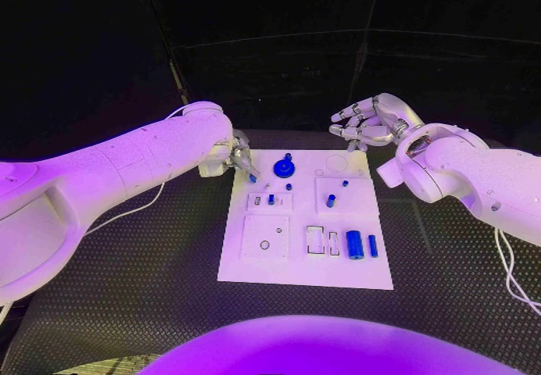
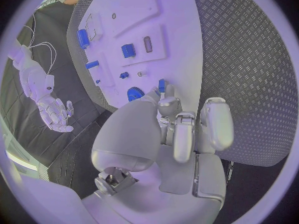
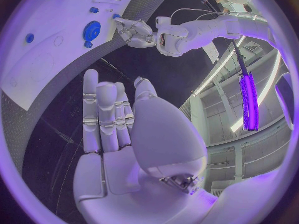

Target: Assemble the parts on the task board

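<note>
- Lying in the middle of the black table (image 1: 135, 258), the white task board (image 1: 304, 269) carries small blue parts.
- Left hand (image 1: 239, 158) sits at the board's far left corner, fingers down at the board edge; in the left wrist view the fingertips (image 2: 167, 104) bunch around a small blue peg (image 2: 162, 86) at the board edge. Looks like a pinch on it, but contact is partly hidden, so cannot tell for sure.
- Blue gear (image 1: 283, 167) stands on the board just beside the left hand, near the far edge.
- One small blue peg stands in the block below the gear; another blue peg (image 1: 331, 201) is in the right-hand block.
- Large blue cylinder (image 1: 354, 244) and thin blue pin (image 1: 372, 246) lie side by side in the near right part of the board.
- Right hand (image 1: 363, 125) hovers past the board's far right corner, off the board, fingers spread and extended, holding nothing; right wrist view shows the palm bare, fingers (image 3: 102, 114) straight.
</note>
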